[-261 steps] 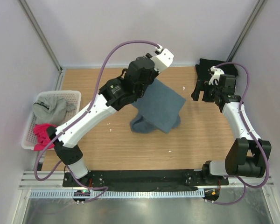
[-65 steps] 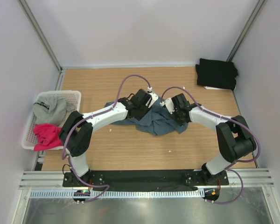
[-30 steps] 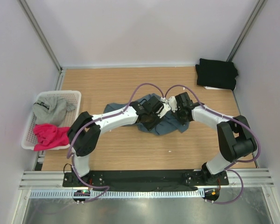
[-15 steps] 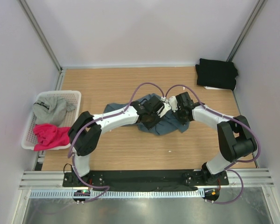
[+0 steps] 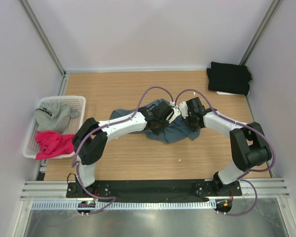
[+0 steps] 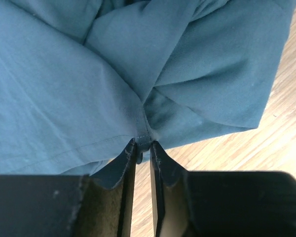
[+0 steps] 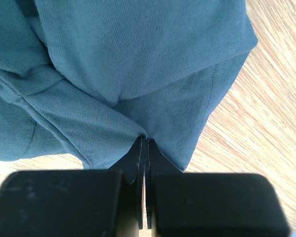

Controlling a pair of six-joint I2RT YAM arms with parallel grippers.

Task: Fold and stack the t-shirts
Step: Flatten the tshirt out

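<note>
The slate blue-grey t-shirt lies crumpled on the wooden table, mid-table. In the left wrist view my left gripper pinches a hem fold of this shirt, with a narrow gap behind the tips. My right gripper is shut on a fold of the same shirt near its edge. From above, the left gripper and right gripper sit low on the cloth, close together. A folded black t-shirt rests at the far right corner.
A white slatted basket stands at the table's left edge. It holds a light grey t-shirt and a bright pink t-shirt. Pale walls enclose the table on three sides.
My left gripper's jaws have closed onto the shirt's hem fold. Both arms have moved down, and the right gripper has shut.
</note>
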